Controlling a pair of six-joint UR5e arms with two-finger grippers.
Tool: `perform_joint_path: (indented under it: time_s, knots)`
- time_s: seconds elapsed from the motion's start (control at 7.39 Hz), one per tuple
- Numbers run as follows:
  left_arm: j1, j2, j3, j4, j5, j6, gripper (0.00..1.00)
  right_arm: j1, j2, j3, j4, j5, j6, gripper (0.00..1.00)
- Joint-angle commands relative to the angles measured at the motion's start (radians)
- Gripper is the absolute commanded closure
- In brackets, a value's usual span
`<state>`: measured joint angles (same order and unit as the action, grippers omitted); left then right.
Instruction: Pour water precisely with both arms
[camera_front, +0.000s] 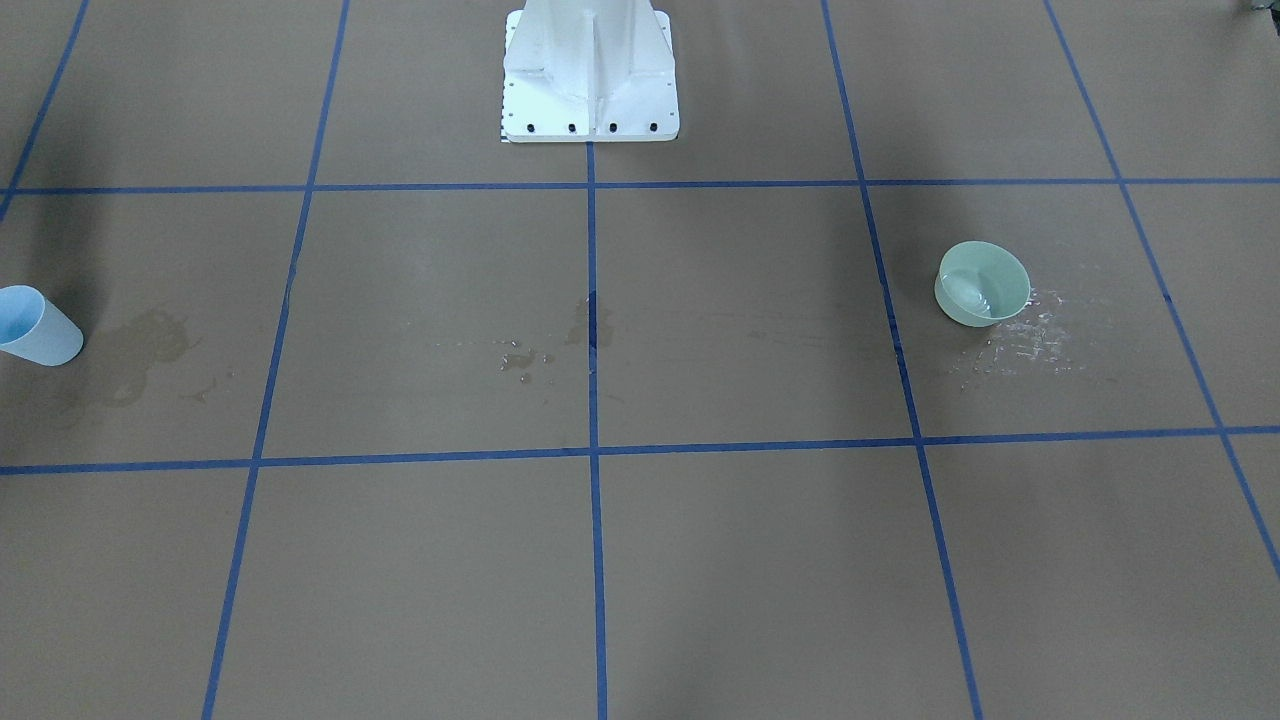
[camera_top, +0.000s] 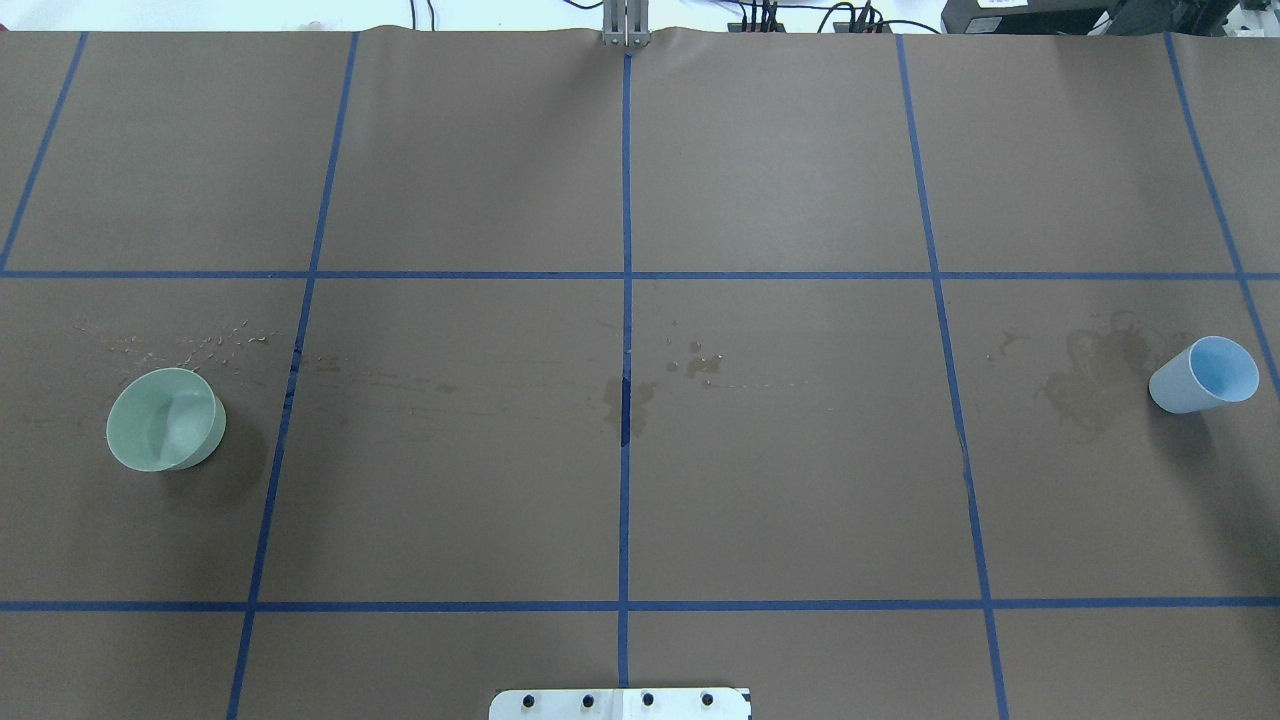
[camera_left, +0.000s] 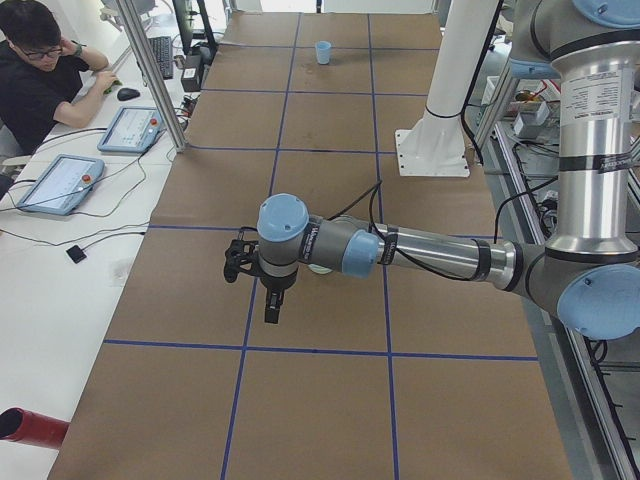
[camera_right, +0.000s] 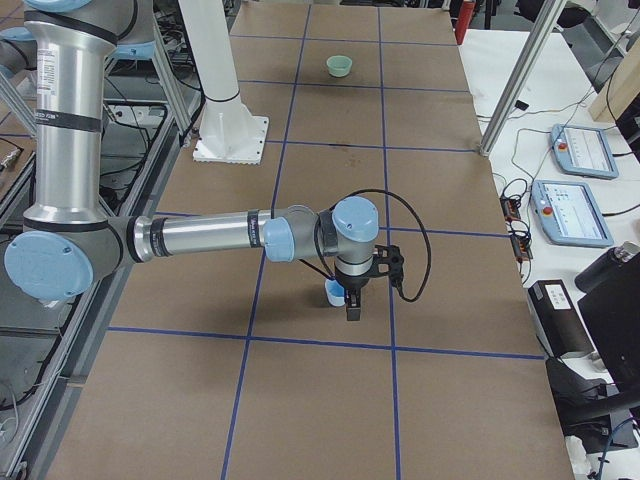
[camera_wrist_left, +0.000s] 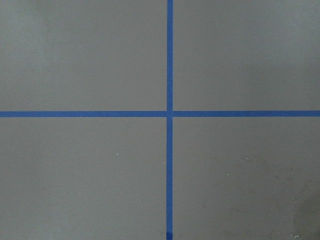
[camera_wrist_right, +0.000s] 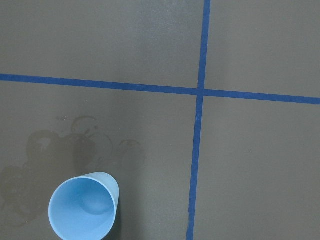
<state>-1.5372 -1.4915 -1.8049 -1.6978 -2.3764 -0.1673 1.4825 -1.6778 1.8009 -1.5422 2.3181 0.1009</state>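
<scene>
Two arms work this counter (camera_top: 780, 480). Seen from the robot's right end, the right arm (camera_right: 200, 238) is nearest, its fingers (camera_right: 354, 308) hanging just beside the one blue cup (camera_wrist_right: 83, 206); whether they are spread or closed I cannot tell. The cup stands upright by a dark damp stain (camera_top: 1090, 385). It looks thin and light (likely slick where wet), and I judge it best taken gently round the wall below the rim, since it would flex. Past the mid-counter droplets (camera_top: 700, 365) sits the one green bowl (camera_front: 985, 283), holding the water (camera_front: 975, 298), a shallow glinting pool that would slosh at any jerk. The bowl seems light enough to slide, so a pinch on its rim suits. Farthest, the left arm (camera_left: 430, 255) holds its fingers (camera_left: 272, 308) above the counter there, and I cannot tell their spread either. One white pedestal (camera_front: 590, 75) stands between the two.
</scene>
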Motion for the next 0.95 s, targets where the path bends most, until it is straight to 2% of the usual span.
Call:
perform_joint_path:
  time_s: [0.0, 0.14, 0.27, 0.54, 0.68, 0.81]
  knots:
    - [0.044, -0.010, -0.005, -0.020, -0.090, -0.075, 0.00, 0.001, 0.001, 0.006, 0.001, 0.001, -0.001, 0.00]
    - [0.072, -0.015, 0.021, -0.020, -0.118, -0.160, 0.00, 0.001, 0.001, 0.009, 0.002, 0.001, -0.001, 0.00]
    - [0.177, -0.024, 0.004, -0.075, -0.132, -0.360, 0.00, -0.001, 0.000, 0.009, 0.002, 0.001, -0.001, 0.00]
    - [0.370, -0.001, 0.009, -0.323, -0.007, -0.727, 0.00, -0.001, -0.002, 0.009, 0.002, 0.001, -0.001, 0.00]
    - [0.459, 0.020, 0.010, -0.397, 0.052, -0.815, 0.00, -0.001, -0.002, 0.008, 0.001, 0.001, -0.001, 0.00]
    - [0.509, 0.036, 0.010, -0.404, 0.061, -0.821, 0.01, 0.001, -0.002, 0.008, 0.001, 0.001, -0.001, 0.00]
